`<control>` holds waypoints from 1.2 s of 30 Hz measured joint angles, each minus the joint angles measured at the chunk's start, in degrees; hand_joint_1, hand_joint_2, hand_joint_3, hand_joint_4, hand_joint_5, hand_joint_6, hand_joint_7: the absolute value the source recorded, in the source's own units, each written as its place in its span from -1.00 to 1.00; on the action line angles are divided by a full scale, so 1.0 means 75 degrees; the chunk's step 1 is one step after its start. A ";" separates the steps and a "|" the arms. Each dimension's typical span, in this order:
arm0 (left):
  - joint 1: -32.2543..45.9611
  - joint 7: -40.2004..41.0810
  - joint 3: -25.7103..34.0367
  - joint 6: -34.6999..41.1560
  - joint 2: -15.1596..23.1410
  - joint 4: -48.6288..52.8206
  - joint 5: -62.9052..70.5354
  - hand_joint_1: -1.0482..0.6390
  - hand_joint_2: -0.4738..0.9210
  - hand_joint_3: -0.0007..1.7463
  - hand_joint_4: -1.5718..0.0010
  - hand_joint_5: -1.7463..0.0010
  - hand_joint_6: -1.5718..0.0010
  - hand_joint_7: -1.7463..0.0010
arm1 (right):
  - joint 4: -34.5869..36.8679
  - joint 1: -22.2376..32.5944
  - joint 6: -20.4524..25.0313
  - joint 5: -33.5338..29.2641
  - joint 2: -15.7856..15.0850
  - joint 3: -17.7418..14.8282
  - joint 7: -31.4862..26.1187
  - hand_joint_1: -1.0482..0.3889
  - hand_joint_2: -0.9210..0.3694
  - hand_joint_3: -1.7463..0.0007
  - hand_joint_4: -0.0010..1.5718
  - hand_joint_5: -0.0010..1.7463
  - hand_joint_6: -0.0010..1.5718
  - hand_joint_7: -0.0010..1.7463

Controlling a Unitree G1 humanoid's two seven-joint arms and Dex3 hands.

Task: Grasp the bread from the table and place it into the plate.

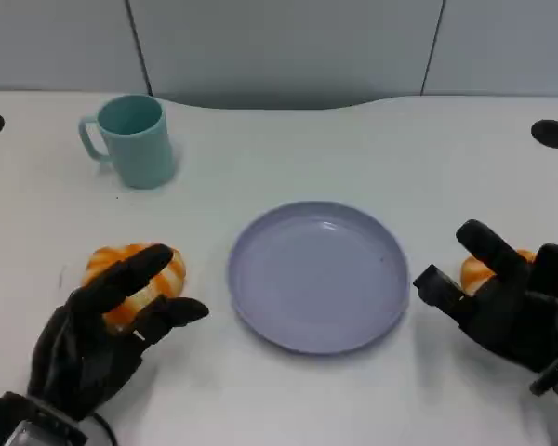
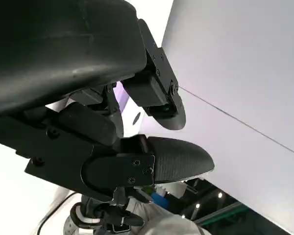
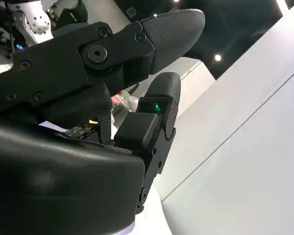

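We note two bread pieces on the white tabletop (image 1: 288,400), flanking the lavender plate (image 1: 260,279): the left bread (image 1: 172,274) and the right bread (image 1: 477,273). Our left hand (image 1: 98,330) hovers over the left bread, fingers spread and gripping nothing, pointing level. Our right hand (image 1: 511,302) sits just before the right bread, fingers likewise apart and empty. The plate holds nothing yet. A teal mug (image 1: 130,139) stands well apart.
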 measured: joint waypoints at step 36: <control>-0.1398 0.2578 -0.1412 -0.3653 0.1089 -0.0661 0.3379 -0.87 1.00 -0.76 0.97 0.56 0.61 1.00 | 0.0215 -0.0132 -0.0015 -0.0024 -0.0028 0.0017 -0.0168 -0.35 -1.00 0.98 -0.15 0.51 0.30 -0.68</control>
